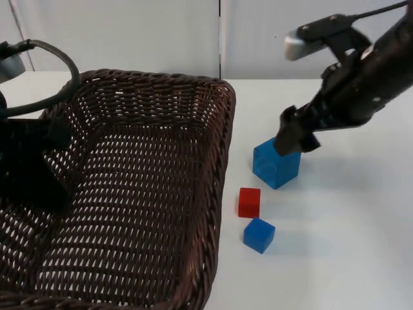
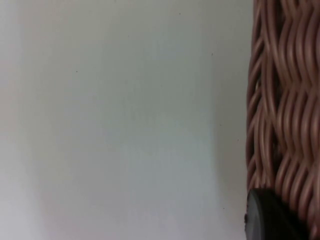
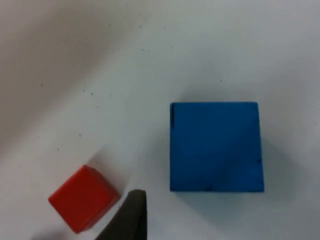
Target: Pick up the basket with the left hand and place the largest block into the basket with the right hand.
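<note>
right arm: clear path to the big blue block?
Probably yes. The right gripper sits right above the large blue block, nothing lies between them, and the red block and basket stand apart.

The dark brown woven wicker basket (image 1: 148, 187) is running off the top view's left and lower edges, so its near rim is cut off. The left claw (image 1: 29, 171) is showing only as a dark shape over the basket's left wall. The right claw (image 1: 293, 139) is covering the large blue cube's (image 1: 276, 165) upper corner.
</note>
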`<state>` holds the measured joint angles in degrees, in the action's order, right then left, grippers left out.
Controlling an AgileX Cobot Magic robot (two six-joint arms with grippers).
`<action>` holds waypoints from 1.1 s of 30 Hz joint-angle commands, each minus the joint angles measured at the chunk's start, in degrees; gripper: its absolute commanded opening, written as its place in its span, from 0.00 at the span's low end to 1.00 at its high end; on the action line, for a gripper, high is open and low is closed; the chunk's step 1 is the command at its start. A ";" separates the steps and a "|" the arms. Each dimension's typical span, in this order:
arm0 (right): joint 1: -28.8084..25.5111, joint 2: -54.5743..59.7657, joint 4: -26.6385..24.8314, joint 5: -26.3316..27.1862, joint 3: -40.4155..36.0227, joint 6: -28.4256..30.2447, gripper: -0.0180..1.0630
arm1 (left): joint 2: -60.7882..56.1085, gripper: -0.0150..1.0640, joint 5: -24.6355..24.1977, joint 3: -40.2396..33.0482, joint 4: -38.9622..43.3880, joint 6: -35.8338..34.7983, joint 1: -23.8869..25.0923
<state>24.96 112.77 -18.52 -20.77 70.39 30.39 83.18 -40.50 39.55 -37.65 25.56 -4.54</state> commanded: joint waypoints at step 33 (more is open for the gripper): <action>2.19 13.28 -0.04 4.48 8.77 -1.14 0.91 | -0.74 0.01 1.03 0.01 -0.27 0.10 -0.13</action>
<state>26.82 125.65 -18.51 -16.64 78.76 29.42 83.18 -39.60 39.55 -37.24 25.66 -4.54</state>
